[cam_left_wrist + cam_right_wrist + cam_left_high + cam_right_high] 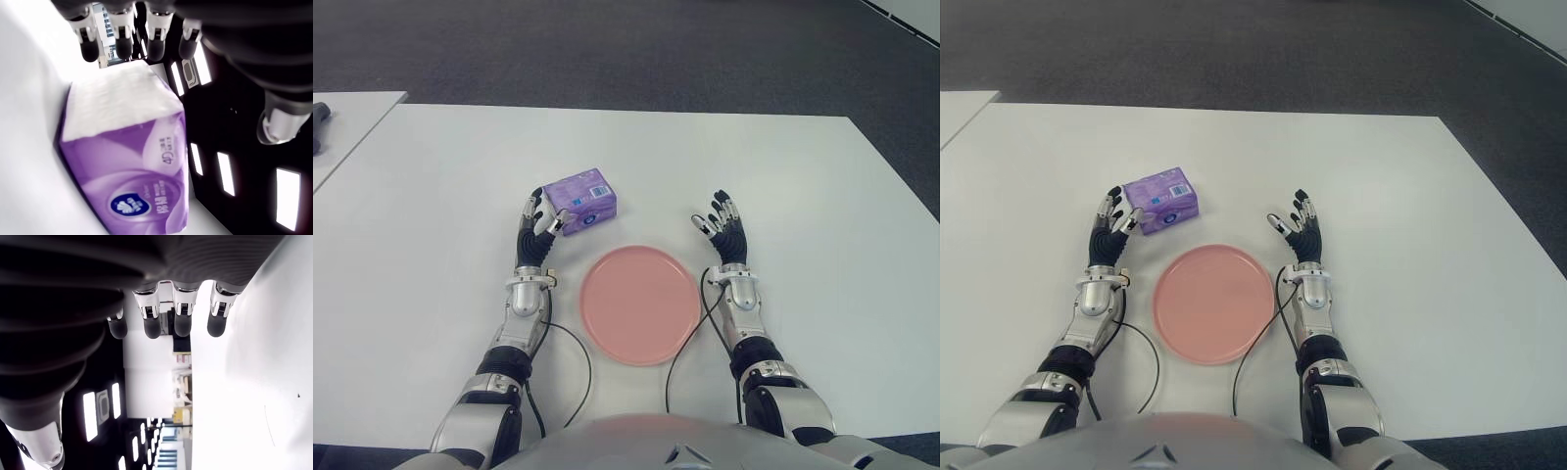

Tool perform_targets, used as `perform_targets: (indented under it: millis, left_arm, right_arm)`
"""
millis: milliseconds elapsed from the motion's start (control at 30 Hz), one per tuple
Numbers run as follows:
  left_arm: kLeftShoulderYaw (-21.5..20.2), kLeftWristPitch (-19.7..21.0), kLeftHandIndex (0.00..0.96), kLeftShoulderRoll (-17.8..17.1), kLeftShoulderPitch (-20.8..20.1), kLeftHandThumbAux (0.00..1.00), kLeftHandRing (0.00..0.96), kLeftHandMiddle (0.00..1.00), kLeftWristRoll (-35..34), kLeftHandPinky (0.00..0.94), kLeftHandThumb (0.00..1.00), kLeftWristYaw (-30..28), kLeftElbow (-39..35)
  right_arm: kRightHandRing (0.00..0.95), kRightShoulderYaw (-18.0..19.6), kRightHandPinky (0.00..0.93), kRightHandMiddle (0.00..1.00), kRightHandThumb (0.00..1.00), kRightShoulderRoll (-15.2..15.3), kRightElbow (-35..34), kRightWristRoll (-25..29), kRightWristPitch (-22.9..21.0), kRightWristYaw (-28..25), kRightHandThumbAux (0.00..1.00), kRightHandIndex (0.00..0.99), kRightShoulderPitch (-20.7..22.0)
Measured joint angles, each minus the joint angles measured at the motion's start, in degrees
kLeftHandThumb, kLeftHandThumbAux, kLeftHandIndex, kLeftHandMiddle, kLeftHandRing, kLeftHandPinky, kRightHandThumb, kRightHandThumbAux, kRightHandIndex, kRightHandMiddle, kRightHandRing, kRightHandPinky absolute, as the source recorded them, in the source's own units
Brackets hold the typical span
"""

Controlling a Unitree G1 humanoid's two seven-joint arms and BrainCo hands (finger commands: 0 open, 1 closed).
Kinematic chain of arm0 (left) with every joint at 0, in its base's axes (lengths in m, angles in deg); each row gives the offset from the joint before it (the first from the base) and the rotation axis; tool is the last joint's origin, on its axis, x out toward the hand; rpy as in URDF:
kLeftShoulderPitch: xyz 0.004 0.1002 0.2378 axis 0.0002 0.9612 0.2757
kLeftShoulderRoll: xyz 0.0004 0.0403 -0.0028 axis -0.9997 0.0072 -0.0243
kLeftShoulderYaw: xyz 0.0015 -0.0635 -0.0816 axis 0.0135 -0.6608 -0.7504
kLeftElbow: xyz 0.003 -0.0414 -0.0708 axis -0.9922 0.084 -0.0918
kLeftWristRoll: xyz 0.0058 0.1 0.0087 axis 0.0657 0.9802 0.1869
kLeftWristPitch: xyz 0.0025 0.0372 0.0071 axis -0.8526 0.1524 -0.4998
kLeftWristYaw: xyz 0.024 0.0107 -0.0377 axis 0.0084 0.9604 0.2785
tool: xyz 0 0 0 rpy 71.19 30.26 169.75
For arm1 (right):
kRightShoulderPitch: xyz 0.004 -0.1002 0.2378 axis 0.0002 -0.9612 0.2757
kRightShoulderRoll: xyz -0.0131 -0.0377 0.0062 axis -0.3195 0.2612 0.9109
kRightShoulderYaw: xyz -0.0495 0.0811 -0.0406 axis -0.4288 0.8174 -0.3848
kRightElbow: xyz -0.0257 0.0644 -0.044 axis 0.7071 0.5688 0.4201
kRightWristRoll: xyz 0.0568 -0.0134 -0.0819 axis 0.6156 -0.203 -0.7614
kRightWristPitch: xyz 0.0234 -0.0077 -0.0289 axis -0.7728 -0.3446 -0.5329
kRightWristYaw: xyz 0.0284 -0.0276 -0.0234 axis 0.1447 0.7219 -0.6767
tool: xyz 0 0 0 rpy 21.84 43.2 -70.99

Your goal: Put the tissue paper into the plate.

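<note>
The purple tissue pack (579, 204) lies on the white table (431, 215), just beyond the far-left edge of the pink plate (639, 305). The left hand (536, 227) is at the pack's left near corner with fingers spread; the eye views do not settle whether they touch. The left wrist view shows the fingertips (123, 46) extended above the pack's white side, not closed on it (a small gap seems to remain). The right hand (723, 227) is right of the plate, open and empty. A dark object (319, 125) lies on a second table far left.
</note>
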Motion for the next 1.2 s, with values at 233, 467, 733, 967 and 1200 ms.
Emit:
perform_targets:
  millis: [233, 467, 733, 967, 1200]
  left_arm:
    - [0.1, -0.6, 0.000, 0.0, 0.0, 0.438, 0.000, 0.000, 0.4, 0.000, 0.000, 0.5, 0.3]
    - [-0.7, 1.3, 0.000, -1.4, 2.3, 0.495, 0.000, 0.000, 1.2, 0.000, 0.000, 0.5, -11.0]
    - [-4.5, 5.6, 0.000, -7.6, 3.0, 0.525, 0.000, 0.000, 9.8, 0.000, 0.009, 3.7, -28.7]
    - [-6.5, 4.3, 0.000, -12.8, 1.3, 0.529, 0.000, 0.000, 16.8, 0.000, 0.014, 9.5, -31.3]
    - [-6.3, 3.9, 0.000, -16.4, -5.2, 0.507, 0.000, 0.000, 18.4, 0.000, 0.035, 11.3, -27.2]
  right_arm:
    - [0.000, 0.0, 0.004, 0.000, 0.021, 0.0, 0.0, 0.0, 0.0, 0.0, 0.676, 0.000, 0.0]
    - [0.000, 0.0, 0.000, 0.000, 0.010, 0.0, 0.5, 0.0, 0.0, 0.0, 0.683, 0.000, 0.5]
    - [0.000, 0.0, 0.000, 0.000, 0.012, 0.1, 2.0, 0.0, 0.0, 0.0, 0.681, 0.000, 1.4]
    - [0.000, 0.2, 0.004, 0.000, 0.023, 0.2, 3.5, 0.3, 0.0, -0.1, 0.679, 0.000, 2.4]
    - [0.000, 0.6, 0.006, 0.000, 0.041, 0.2, 4.7, 0.5, 0.0, -0.5, 0.677, 0.000, 3.3]
